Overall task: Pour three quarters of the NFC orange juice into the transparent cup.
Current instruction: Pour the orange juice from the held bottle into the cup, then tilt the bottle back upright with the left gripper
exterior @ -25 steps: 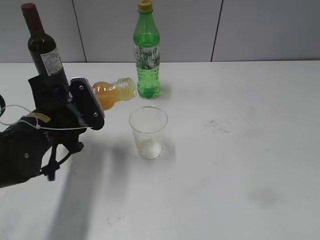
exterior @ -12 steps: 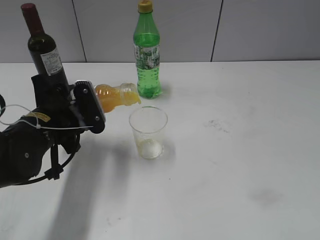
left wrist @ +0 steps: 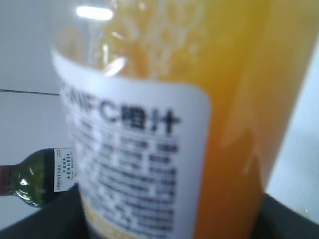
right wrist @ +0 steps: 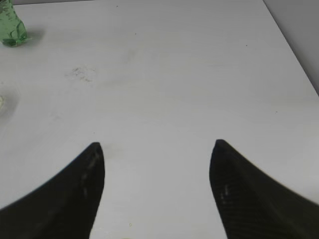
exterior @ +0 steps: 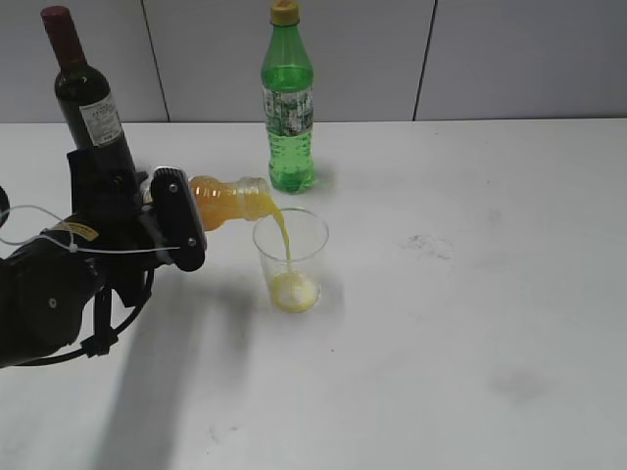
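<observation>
My left gripper (exterior: pixel 176 220) is shut on the NFC orange juice bottle (exterior: pixel 230 201) and holds it tipped on its side, neck to the right, over the transparent cup (exterior: pixel 291 259). A thin stream of orange juice runs from the neck into the cup, and a little juice lies at the cup's bottom. In the left wrist view the bottle (left wrist: pixel 164 124) fills the frame, with its label and orange liquid up close. My right gripper (right wrist: pixel 157 149) is open and empty over bare table; it does not show in the exterior view.
A tall green bottle (exterior: pixel 288 103) stands just behind the cup; its base shows in the right wrist view (right wrist: pixel 11 27). A dark wine bottle (exterior: pixel 90 103) stands at the back left behind my left arm and also shows in the left wrist view (left wrist: pixel 35 177). The white table (exterior: pixel 470 294) extends to the right.
My left gripper has tipped the juice bottle further and brought its neck down over the cup's rim. Juice has begun to flow into the cup, which was empty before.
</observation>
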`<state>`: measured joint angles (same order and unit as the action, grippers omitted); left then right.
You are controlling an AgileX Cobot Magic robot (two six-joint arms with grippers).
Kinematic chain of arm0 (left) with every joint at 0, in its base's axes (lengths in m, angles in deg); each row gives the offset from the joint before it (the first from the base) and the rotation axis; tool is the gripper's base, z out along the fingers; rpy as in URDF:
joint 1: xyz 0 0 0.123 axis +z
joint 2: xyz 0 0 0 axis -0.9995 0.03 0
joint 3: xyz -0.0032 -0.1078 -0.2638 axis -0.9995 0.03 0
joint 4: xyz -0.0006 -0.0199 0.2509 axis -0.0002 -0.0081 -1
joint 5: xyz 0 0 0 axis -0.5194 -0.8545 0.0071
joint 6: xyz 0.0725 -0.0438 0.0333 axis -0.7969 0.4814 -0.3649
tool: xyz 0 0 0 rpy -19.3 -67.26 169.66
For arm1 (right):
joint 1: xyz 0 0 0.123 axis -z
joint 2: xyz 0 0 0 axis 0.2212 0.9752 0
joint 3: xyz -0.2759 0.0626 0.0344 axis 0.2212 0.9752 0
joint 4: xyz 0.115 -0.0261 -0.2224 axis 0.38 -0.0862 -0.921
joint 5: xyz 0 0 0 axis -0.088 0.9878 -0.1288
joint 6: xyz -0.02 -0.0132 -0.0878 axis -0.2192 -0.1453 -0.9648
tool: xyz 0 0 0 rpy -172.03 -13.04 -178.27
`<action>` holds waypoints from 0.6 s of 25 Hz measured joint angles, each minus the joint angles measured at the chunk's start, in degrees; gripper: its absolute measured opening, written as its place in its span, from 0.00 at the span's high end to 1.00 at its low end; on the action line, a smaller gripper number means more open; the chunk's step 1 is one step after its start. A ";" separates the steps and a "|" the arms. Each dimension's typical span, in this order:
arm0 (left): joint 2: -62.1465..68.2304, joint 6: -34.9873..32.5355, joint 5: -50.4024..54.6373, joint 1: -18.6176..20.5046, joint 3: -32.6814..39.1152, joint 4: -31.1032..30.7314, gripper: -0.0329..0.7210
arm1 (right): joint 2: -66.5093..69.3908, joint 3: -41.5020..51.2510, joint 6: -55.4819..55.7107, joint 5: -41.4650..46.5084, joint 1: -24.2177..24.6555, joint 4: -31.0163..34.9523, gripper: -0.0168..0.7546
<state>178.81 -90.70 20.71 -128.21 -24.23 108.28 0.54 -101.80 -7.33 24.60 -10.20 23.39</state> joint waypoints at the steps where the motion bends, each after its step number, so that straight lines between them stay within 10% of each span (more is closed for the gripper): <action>1: 0.00 -0.34 0.04 0.00 0.00 0.07 0.33 | 0.00 0.00 0.00 0.00 0.00 0.00 0.32; 15: 0.00 -3.62 1.12 0.00 0.00 1.36 0.33 | 0.00 0.00 0.00 0.00 0.00 0.00 0.32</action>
<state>178.81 -94.33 21.84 -128.21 -24.23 109.64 0.54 -101.80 -7.33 24.60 -10.20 23.39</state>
